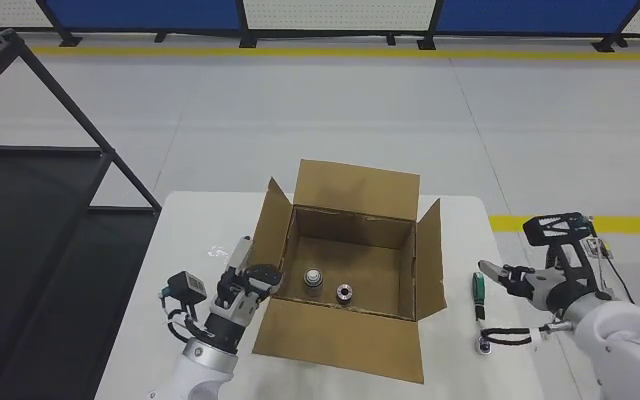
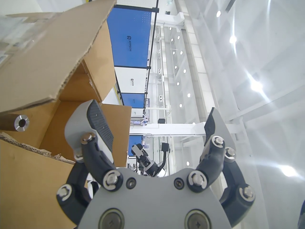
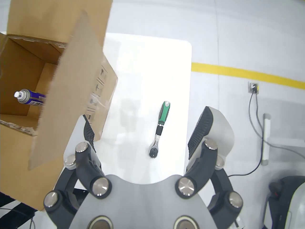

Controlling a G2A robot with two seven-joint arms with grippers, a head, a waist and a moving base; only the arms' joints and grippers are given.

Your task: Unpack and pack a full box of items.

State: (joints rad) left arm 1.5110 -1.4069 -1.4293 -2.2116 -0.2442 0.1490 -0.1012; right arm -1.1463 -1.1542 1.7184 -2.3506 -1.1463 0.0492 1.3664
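An open cardboard box [image 1: 345, 335] stands in the middle of the white table [image 1: 190, 250], flaps up. Inside stand a blue spray can [image 1: 313, 280] and a short metal cylinder [image 1: 344, 292]. My left gripper [image 1: 250, 268] sits just outside the box's left flap, open and holding nothing; in the left wrist view this gripper [image 2: 155, 122] is beside the box wall [image 2: 31, 179], with the metal cylinder [image 2: 21, 122] seen inside. My right gripper [image 3: 146, 120] is open above a green-handled ratchet wrench [image 3: 160, 129] that lies on the table right of the box [image 3: 78, 77]. The spray can [image 3: 28, 97] shows inside.
The table's right edge [image 3: 189, 84] is close to the wrench. A dark shelf frame [image 1: 60, 200] stands left of the table. Yellow floor tape [image 1: 520, 222] runs past on the right, and a cable [image 3: 252, 120] lies on the floor.
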